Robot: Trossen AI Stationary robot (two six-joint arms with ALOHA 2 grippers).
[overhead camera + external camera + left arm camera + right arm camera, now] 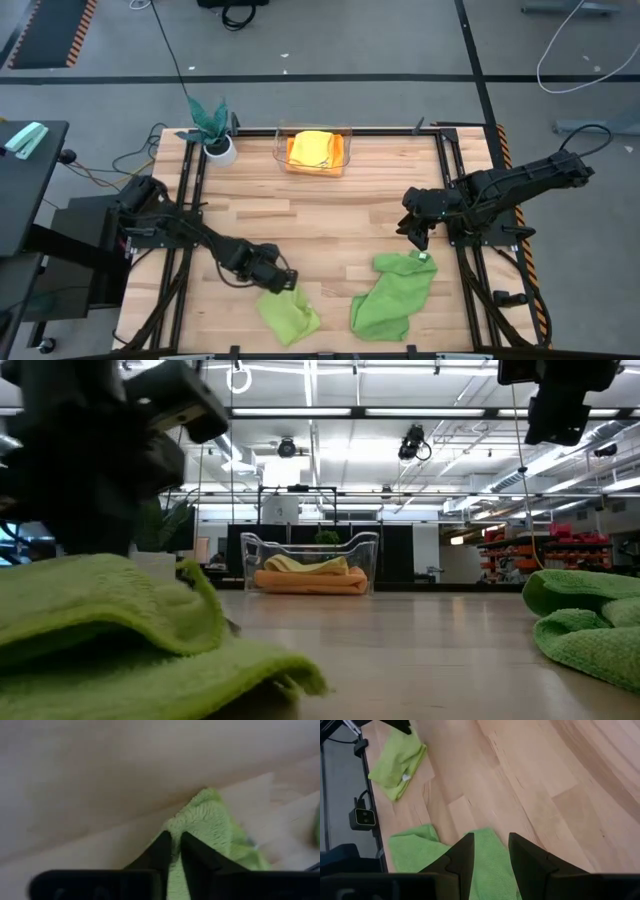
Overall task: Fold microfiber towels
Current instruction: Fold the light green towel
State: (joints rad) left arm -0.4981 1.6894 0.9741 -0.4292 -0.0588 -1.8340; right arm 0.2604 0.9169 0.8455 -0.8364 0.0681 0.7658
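Two towels lie near the tabletop (pixel 330 215) front edge. My left hand (pixel 280 281) pinches the lime towel (pixel 289 313) corner; my right hand (pixel 417 233), spread, hovers above the green towel (pixel 393 295), whose long axis runs diagonally.

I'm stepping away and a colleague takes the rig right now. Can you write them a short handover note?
Left end effector: shut on the lime green towel, near edge of the table.
Right end effector: open, raised above the mid-green towel, not touching it.
Done: orange towel and yellow towel lie in the clear bin at the far edge.
Left: both green towels; the mid-green one lies crumpled.
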